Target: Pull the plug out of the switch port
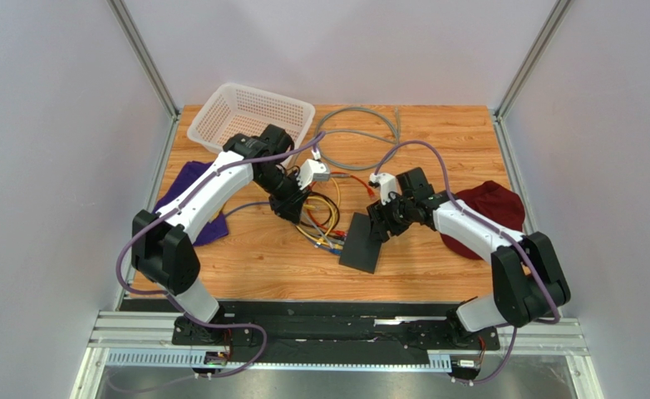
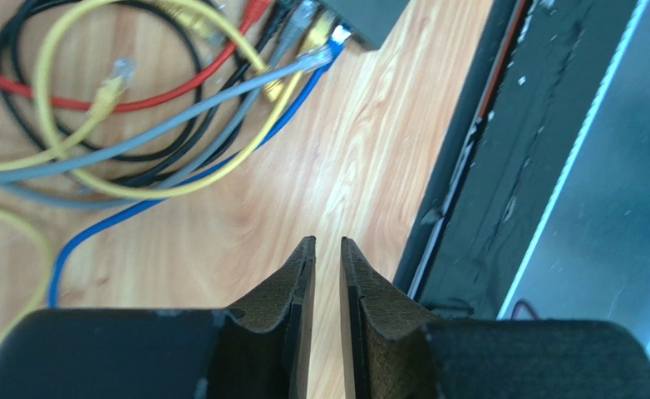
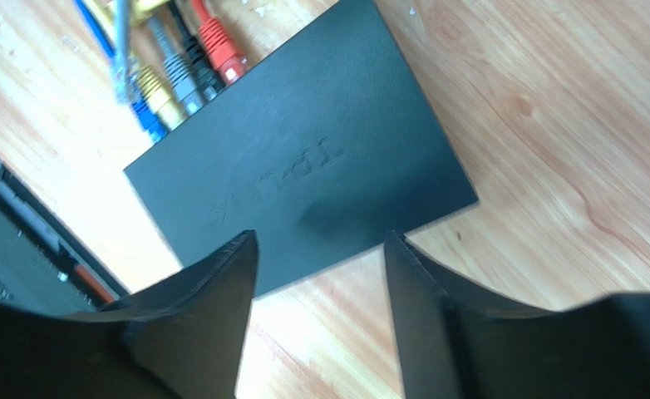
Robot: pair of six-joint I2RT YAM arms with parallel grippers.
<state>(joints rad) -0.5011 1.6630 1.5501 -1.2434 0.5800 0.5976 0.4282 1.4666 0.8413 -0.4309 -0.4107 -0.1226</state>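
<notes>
Matte black flat switch (image 3: 303, 166), embossed lettering unreadable, on wood-grain worktop (image 3: 553, 125); coloured moulded plugs (image 3: 179, 75) upper left. Right pincer (image 3: 320, 241) wide, empty; left pincer (image 2: 327, 245) narrow, empty.

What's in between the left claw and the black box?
Colored cables lie between the left gripper and the switch, seen in the top view.

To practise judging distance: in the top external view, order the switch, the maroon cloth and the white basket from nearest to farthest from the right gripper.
1. switch: on the table right by the right gripper, towards the arm bases.
2. maroon cloth: off to the right, at the table's edge.
3. white basket: back left corner.
</notes>
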